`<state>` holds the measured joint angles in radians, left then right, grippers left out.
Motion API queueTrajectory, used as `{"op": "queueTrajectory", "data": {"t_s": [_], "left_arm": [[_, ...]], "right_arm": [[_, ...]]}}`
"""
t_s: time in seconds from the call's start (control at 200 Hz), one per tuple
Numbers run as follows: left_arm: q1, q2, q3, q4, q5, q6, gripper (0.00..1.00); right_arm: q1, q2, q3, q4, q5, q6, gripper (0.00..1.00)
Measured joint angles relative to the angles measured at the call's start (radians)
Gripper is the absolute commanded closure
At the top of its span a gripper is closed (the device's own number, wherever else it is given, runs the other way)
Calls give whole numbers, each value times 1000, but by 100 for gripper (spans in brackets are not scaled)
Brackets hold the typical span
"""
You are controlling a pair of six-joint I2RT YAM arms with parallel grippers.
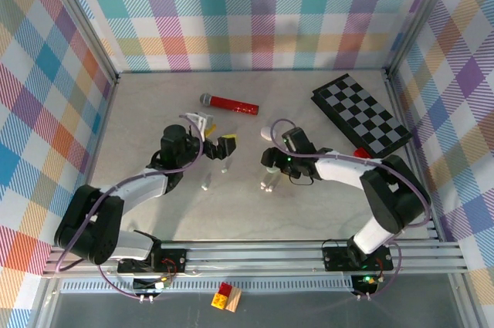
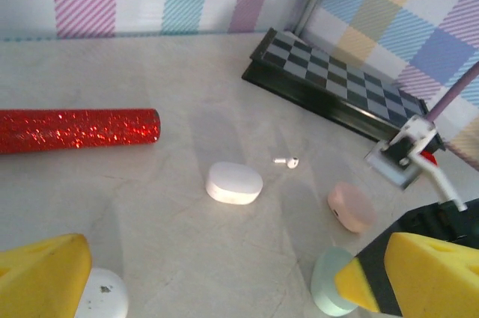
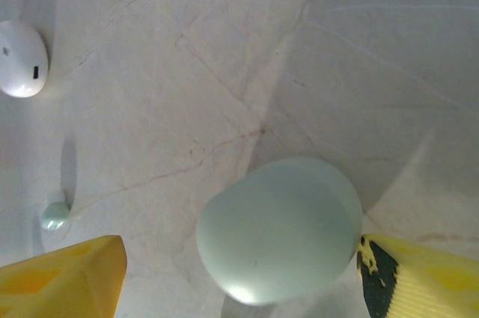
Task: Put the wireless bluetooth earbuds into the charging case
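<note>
A pale green oval case (image 3: pixel 278 228) lies on the table between the yellow fingers (image 3: pixel 63 277) of my right gripper (image 3: pixel 241 258), which is open; the right-hand finger sits close against its edge. A tiny pale green earbud (image 3: pixel 56 215) rests to its left, and a white case (image 3: pixel 22 58) lies farther off. My left gripper (image 2: pixel 217 288) is open with nothing between its fingers. Ahead of it lie a white case (image 2: pixel 234 182), a white earbud (image 2: pixel 287 161), a pink case (image 2: pixel 352 206) and the green case (image 2: pixel 333 284), partly behind my finger. Both grippers (image 1: pixel 226 148) (image 1: pixel 269 167) hover mid-table.
A red glitter microphone (image 1: pixel 229 103) lies at the back, with a folded chessboard (image 1: pixel 361 114) at the back right. Another white case (image 2: pixel 101 295) sits by my left finger. Plaid walls enclose the table on three sides.
</note>
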<state>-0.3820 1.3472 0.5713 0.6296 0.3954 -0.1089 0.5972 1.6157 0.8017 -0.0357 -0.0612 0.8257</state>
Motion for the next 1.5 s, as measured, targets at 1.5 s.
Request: {"op": "queueTrajectory", "data": {"t_s": [1.5], "left_arm": [[40,-63,-26,-124,-125,-45,0]], "right_arm": [[175,257,385,-456,269,-365,36]]}}
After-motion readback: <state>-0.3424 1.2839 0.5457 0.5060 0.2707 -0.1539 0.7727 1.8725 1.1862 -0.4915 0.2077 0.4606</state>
